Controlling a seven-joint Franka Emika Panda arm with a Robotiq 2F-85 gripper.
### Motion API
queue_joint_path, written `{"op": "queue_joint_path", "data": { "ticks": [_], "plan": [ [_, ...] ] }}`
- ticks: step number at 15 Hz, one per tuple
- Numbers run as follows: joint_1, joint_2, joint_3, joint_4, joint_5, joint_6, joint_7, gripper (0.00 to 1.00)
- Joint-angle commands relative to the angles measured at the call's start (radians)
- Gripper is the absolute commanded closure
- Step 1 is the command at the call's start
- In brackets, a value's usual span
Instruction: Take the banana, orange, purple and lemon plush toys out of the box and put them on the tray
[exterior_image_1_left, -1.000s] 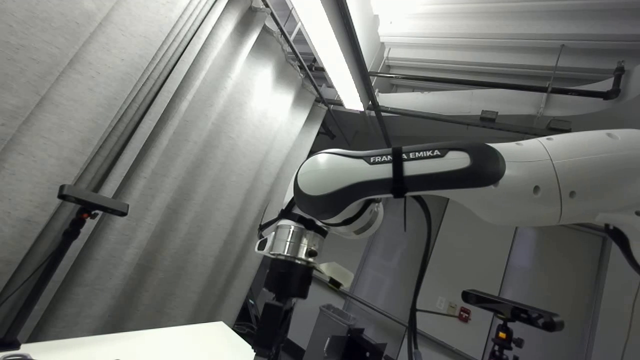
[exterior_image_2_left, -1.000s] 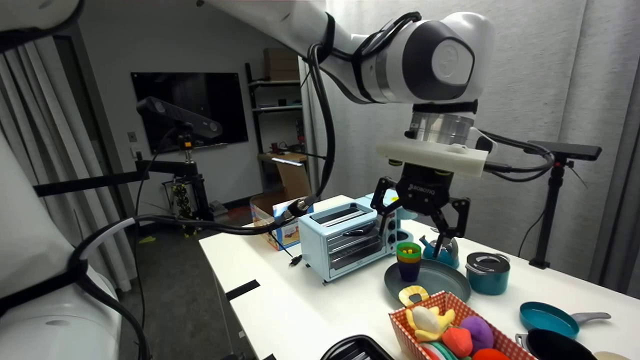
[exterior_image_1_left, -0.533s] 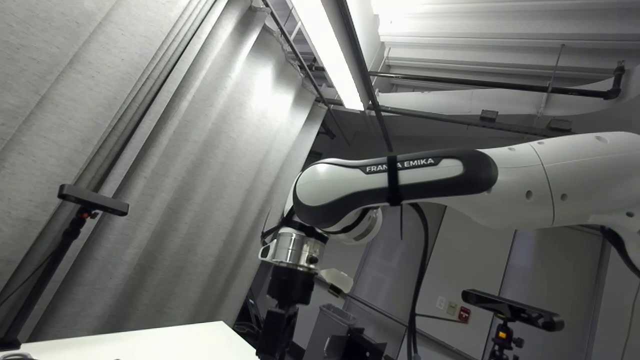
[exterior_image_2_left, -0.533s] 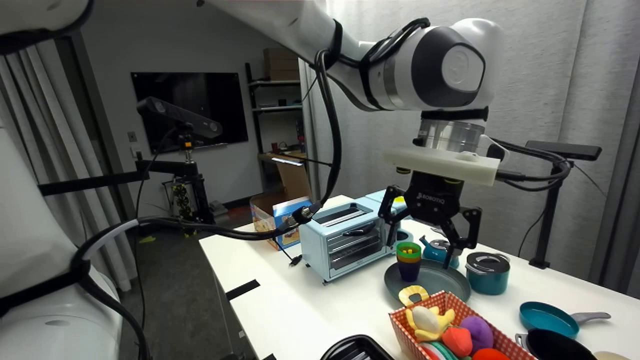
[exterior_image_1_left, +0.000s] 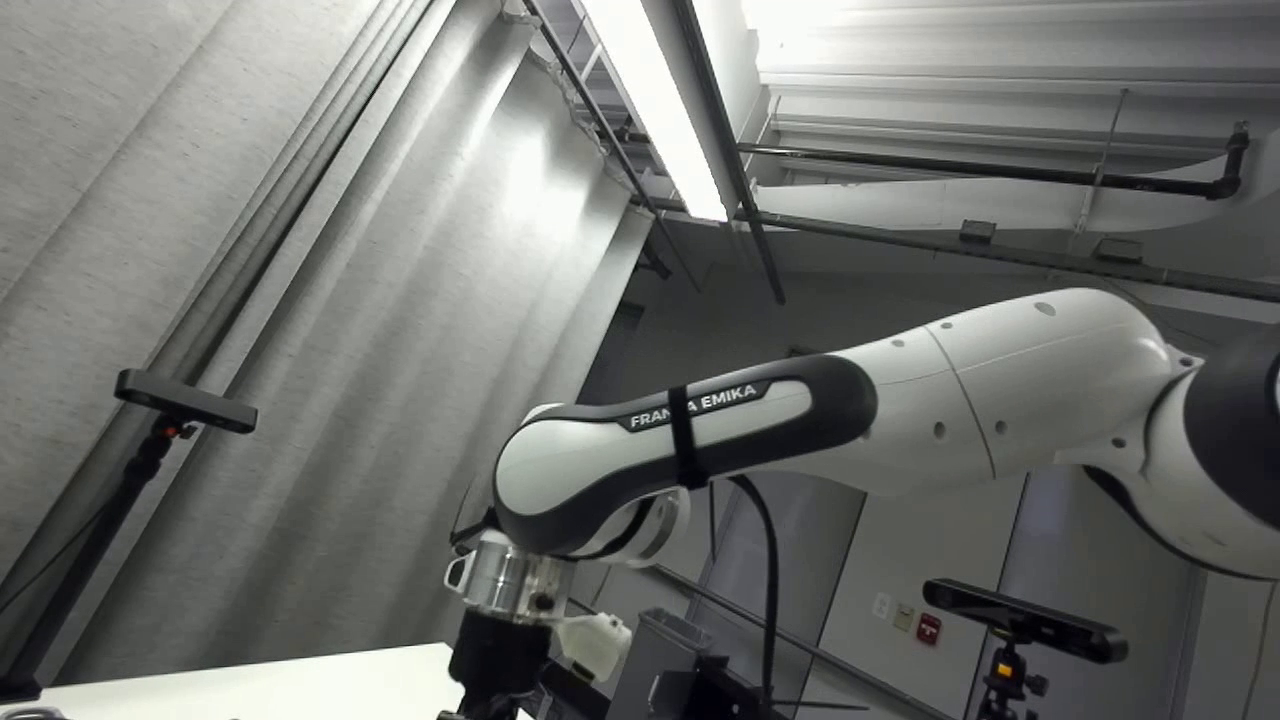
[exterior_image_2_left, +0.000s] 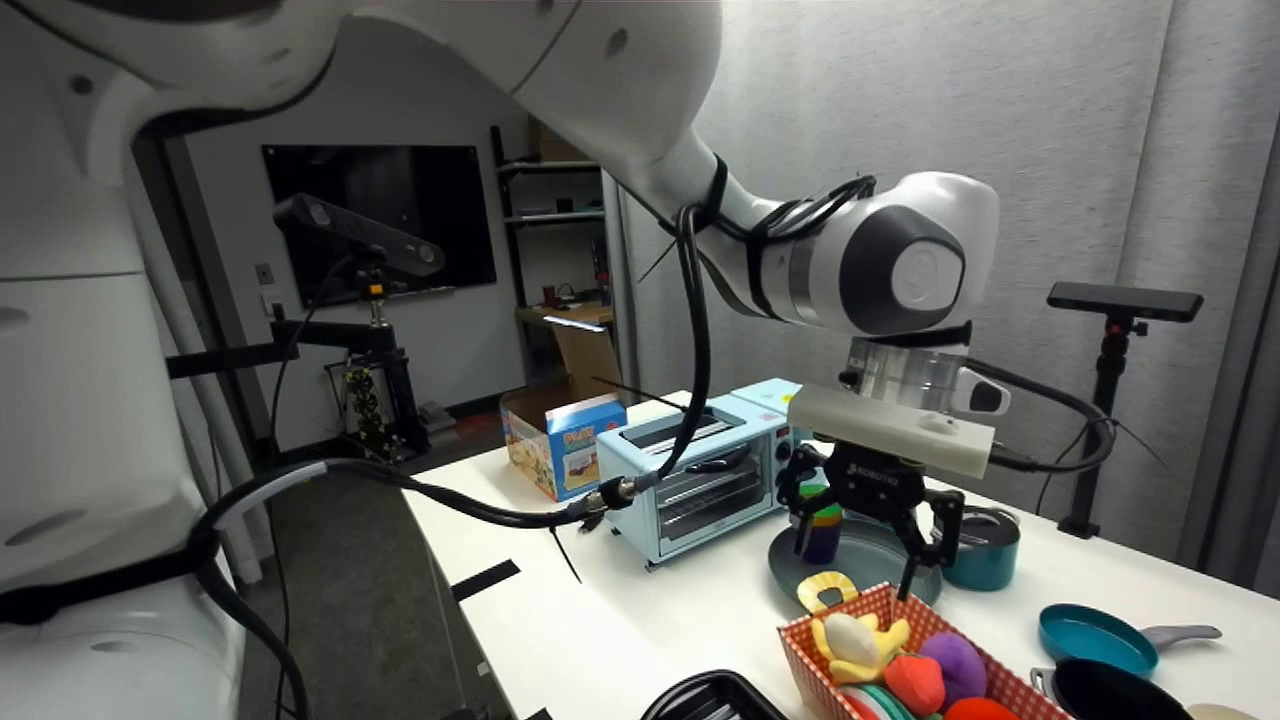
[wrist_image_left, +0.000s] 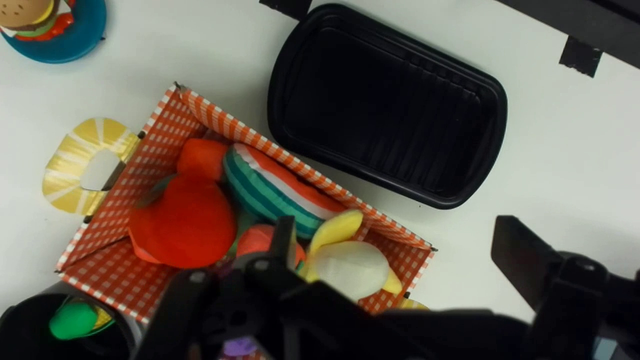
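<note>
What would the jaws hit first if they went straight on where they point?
Probably the rim of the checked box or the banana plush inside it; depth is unclear, so I can't tell which.

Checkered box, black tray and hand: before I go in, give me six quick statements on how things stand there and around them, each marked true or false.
1. The hand is open. True.
2. The black tray lies beside the checkered box. True.
3. The banana plush is on the black tray. False: the banana plush lies in the checkered box.
4. The watermelon plush lies along the box wall nearer the tray. True.
5. The purple plush is held by the hand. False: the purple plush lies in the box.
6. The stacked cups stand in the box. False: the stacked cups stand on the gray plate.
</note>
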Motion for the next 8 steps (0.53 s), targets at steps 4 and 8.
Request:
{"op": "queue_joint_path", "data": {
  "ticks": [4,8],
  "plan": [
    [-0.004,0.157,0.052,0.08,0.025,0.113,0.007,0.0],
    [-0.008,0.222,0.075,0.121,0.021,0.135,0.011,0.0]
  ]
}}
